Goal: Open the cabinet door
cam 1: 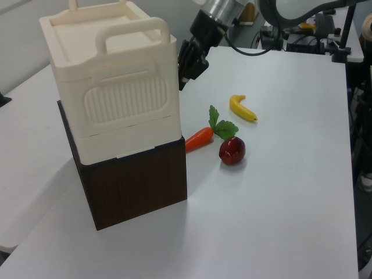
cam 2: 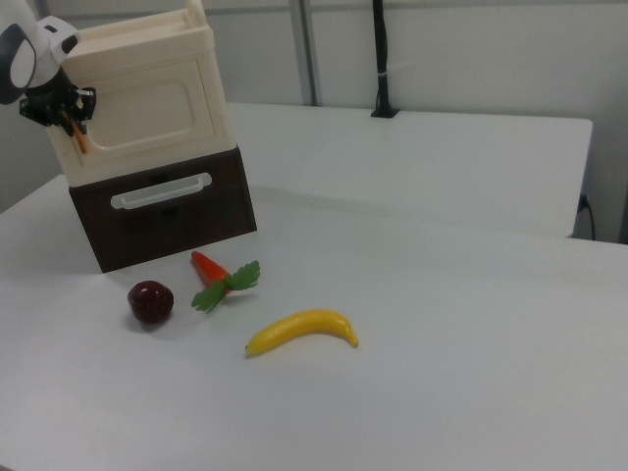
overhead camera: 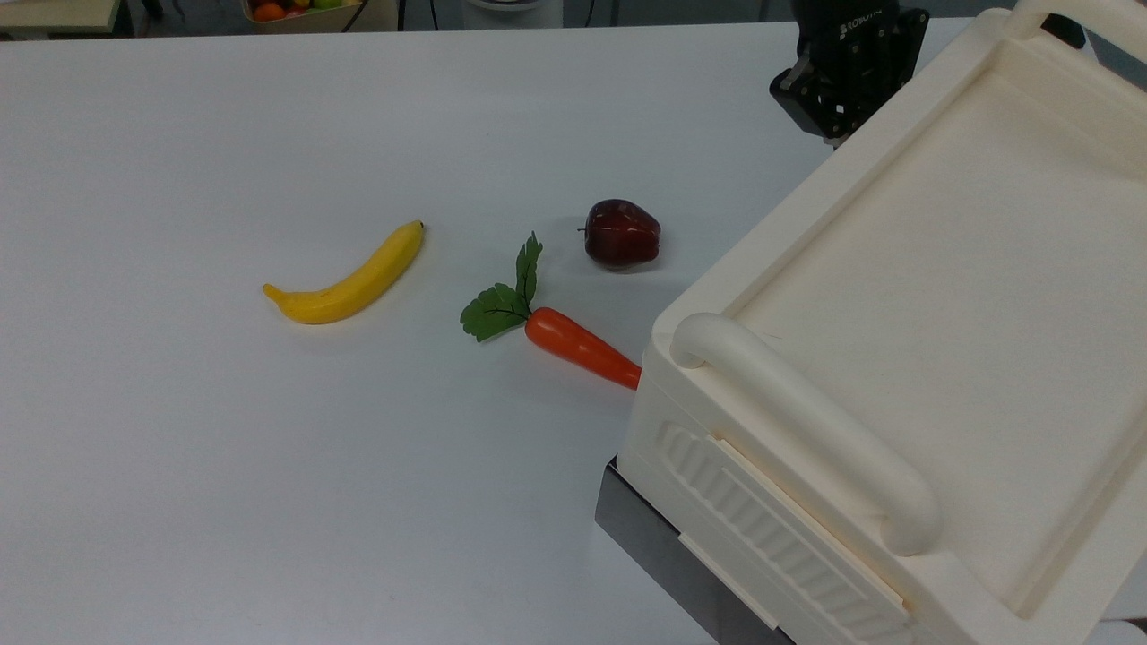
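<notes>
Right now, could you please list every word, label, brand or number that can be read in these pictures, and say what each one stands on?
"ROBOTIQ", partly legible white lettering on the black body of the pincer in the top view; the last letters are hard to make out.
No other text can be read: the cream cabinet, the banana, the carrot and the apple carry no lettering, and the background clutter is too small to read.

Bright, even overhead light, soft short shadows under the fruit, mild softness throughout.
</notes>
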